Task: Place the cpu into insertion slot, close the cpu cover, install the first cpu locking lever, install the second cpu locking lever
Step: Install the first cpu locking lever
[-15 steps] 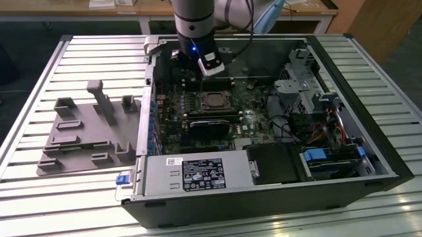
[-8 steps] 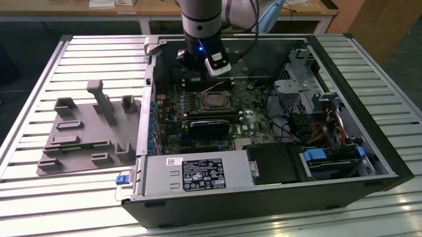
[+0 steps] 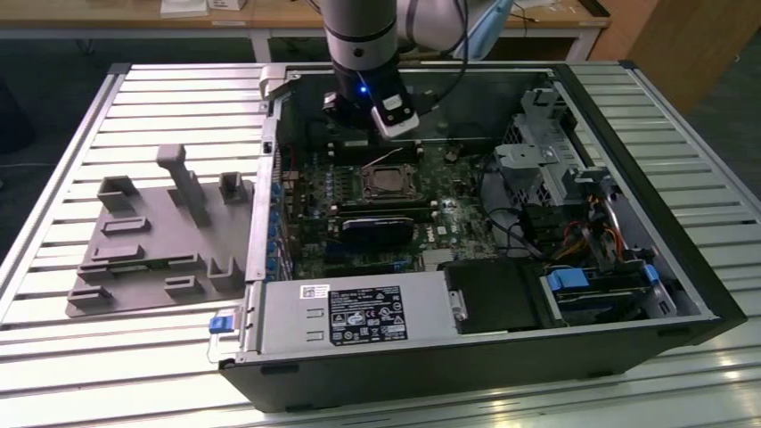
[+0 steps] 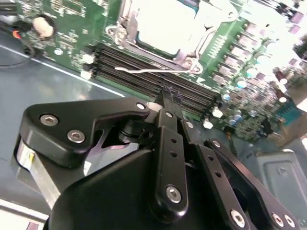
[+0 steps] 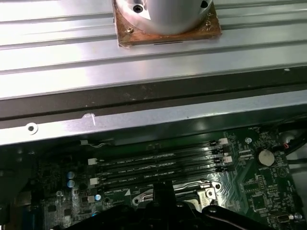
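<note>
Silver-topped and square, one cpu (image 4: 160,24) sat in the slot (image 3: 366,189) at the middle of the green board (image 4: 72,28), under one thin metal cover (image 4: 123,23) whose frame lay flat around it. One bent wire lever (image 4: 144,70) stood clear of the cover, reaching out over four long black memory slots (image 5: 158,160).

One arm (image 3: 359,36) came down into the open black case (image 3: 642,267). Its one black gripper (image 4: 165,98) had its fingers together on nothing, with the tips over the memory slots, close to the lever. Whether they touched it could not be told. The gripper's links were matt black bars with round screw heads.

In the first wrist view the case's bare steel wall (image 5: 144,120) ran along the far side of the memory slots, leaving a narrow strip of board between them. One round coin cell (image 5: 265,155) sat on the board nearby.

In the exterior view the case lay on a ribbed aluminium table (image 3: 178,89). One grey moulded tray (image 3: 143,259) with upright blocks lay on the table at the exterior view's left, just beside the case. A labelled grey box (image 3: 356,316) and drive cages (image 3: 535,160) crowded the near and right edges, with the middle of the board open from above.
</note>
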